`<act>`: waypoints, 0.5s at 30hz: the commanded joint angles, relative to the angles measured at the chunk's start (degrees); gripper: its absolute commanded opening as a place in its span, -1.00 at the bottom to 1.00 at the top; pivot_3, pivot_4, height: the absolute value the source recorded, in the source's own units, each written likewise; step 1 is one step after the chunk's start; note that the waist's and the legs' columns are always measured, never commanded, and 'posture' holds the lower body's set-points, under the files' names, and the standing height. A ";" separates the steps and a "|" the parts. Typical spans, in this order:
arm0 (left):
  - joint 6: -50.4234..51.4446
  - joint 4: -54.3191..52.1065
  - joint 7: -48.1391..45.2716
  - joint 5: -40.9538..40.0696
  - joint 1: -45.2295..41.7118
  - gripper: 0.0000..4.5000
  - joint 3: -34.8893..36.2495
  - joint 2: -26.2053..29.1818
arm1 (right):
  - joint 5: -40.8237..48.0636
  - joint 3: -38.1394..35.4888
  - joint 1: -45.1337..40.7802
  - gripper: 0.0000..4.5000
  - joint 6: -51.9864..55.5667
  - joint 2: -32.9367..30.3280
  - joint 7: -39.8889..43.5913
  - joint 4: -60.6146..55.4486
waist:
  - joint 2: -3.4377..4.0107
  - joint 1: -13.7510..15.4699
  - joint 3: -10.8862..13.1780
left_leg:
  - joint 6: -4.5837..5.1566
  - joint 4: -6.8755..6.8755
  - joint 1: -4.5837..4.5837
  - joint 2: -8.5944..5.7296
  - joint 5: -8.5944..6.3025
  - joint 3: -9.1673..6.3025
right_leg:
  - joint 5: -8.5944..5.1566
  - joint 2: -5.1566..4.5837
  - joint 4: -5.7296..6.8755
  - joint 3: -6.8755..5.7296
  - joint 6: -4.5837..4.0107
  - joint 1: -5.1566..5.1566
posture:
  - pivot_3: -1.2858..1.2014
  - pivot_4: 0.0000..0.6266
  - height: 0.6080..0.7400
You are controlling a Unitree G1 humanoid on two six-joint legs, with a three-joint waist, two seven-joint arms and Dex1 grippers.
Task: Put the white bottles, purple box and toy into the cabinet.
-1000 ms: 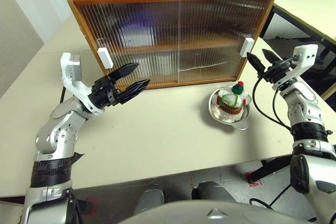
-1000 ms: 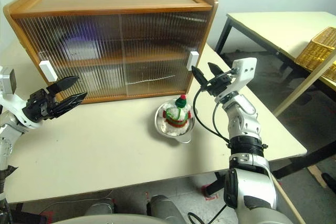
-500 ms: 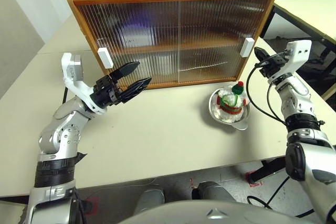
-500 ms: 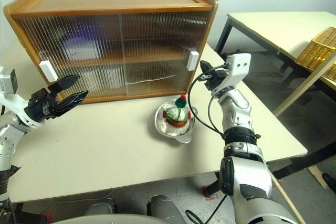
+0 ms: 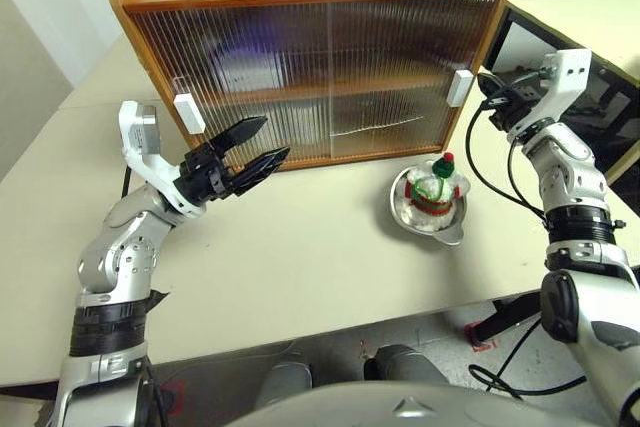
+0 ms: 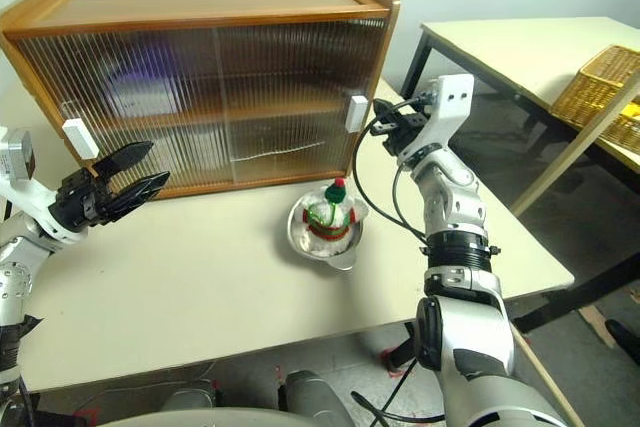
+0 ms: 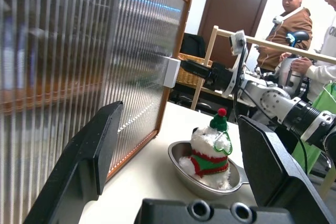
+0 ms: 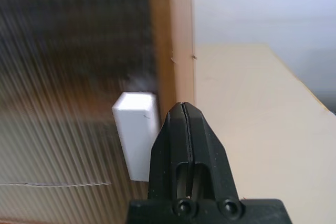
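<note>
A: Where's the small white plush toy with its green hat?

B: Right of centre, in the shiny metal bowl on the cream bench; the orange-brown wooden cabinet with ribbed sliding doors fills the upper centre.

A: The hands?

B: Left hand gaping, empty; right hand pinched closed, empty, beside the white block handle.

no legible text, labels or signs

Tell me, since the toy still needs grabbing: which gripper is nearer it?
Right. The right gripper sits up beside the toy, at the cabinet's white handle; the left gripper hovers across the table.
</note>
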 commanded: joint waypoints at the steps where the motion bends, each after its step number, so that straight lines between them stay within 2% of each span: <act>1: -0.37 0.10 0.08 0.56 -0.67 1.00 -0.44 -0.43 | 0.12 2.11 -1.38 -1.00 4.43 1.01 -0.46 -3.87 | 0.00 0.06 0.00 | 0.00 0.02 0.00 -0.03 0.00 -0.01 | -0.10 0.13 0.00 0.00 0.18 0.00 | 0.00 -1.00 1.00; 6: -0.40 0.04 0.17 0.64 -0.88 1.00 -0.37 -0.68 | -0.55 2.26 -0.40 -1.00 7.37 0.41 -1.59 -4.58 | 0.01 0.86 -0.01 | 0.06 0.04 0.01 0.48 0.04 -0.21 | -0.10 0.39 0.01 -0.02 0.03 0.01 | 0.00 -1.00 1.00; 15: -0.45 0.06 0.15 0.59 -1.16 1.00 -0.25 -0.57 | 0.06 2.12 0.94 -1.00 11.51 0.67 -2.47 -7.20 | 0.03 1.48 -0.01 | 0.05 0.05 -0.02 0.49 0.05 -0.15 | 0.01 0.41 0.01 -0.02 -0.15 -0.03 | 0.00 -1.00 1.00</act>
